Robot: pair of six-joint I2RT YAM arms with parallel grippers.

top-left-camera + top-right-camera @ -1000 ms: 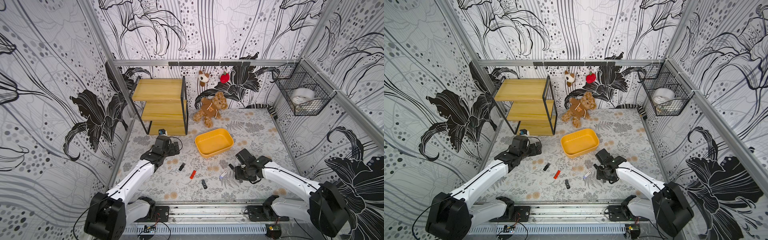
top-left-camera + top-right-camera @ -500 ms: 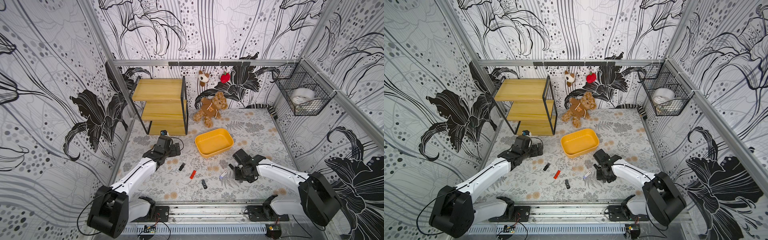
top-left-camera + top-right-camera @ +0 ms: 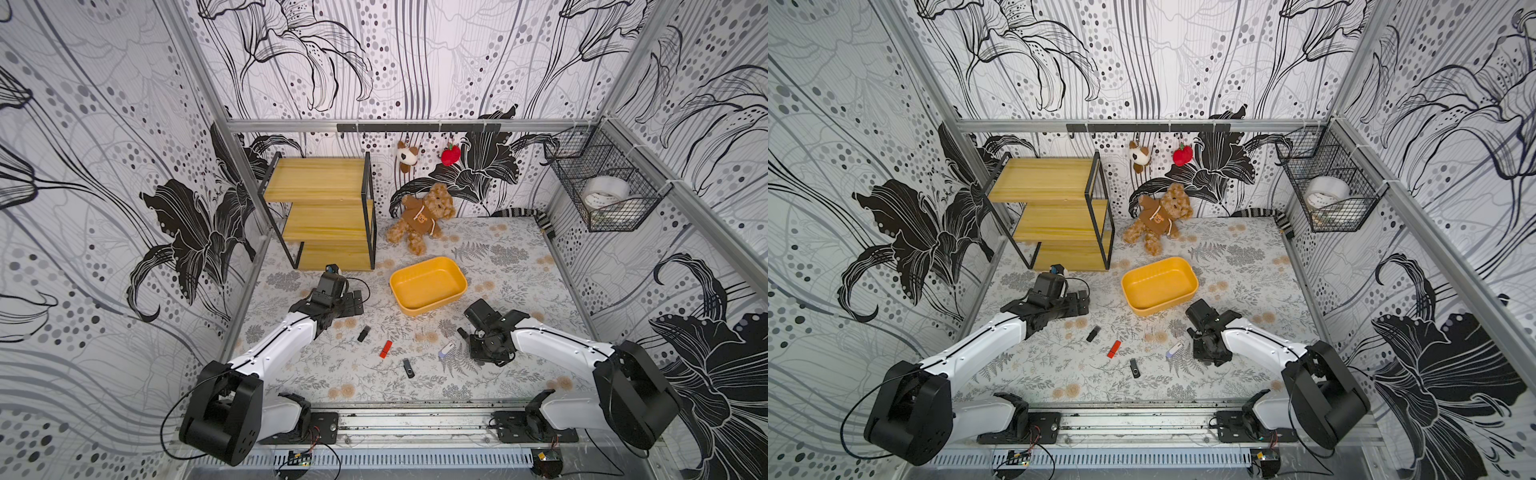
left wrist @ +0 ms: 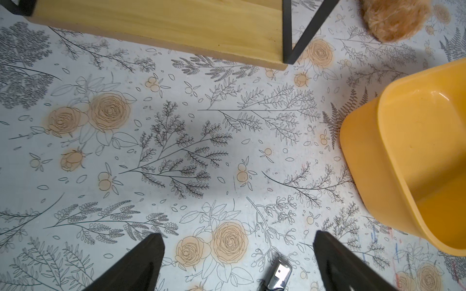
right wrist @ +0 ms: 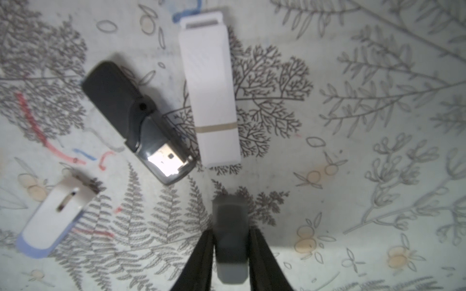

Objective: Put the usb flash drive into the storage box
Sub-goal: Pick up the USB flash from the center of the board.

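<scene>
Two jaws of your right end effector (image 5: 231,233) just clamped small grey usb flash drive (image 5: 229,219); left end effector (image 4: 237,235) apart; yellow-orange plastic storage box (image 3: 428,286) next.

we log: shelf rack (image 3: 328,216) at the surface's (image 3: 498,374) back-left corner | teddy bear (image 3: 422,218) at back edge, right of rack | storage box (image 3: 428,286) mid-surface, before bear | flash drives (image 3: 386,349) scattered between box and front edge | wire basket (image 3: 602,195) on right wall (image 3: 615,274), above back-right corner

shelf rack (image 3: 320,180): back-left | teddy bear (image 3: 422,218): beside rack | wire basket (image 3: 619,222): holds tape roll (image 3: 604,191)
</scene>
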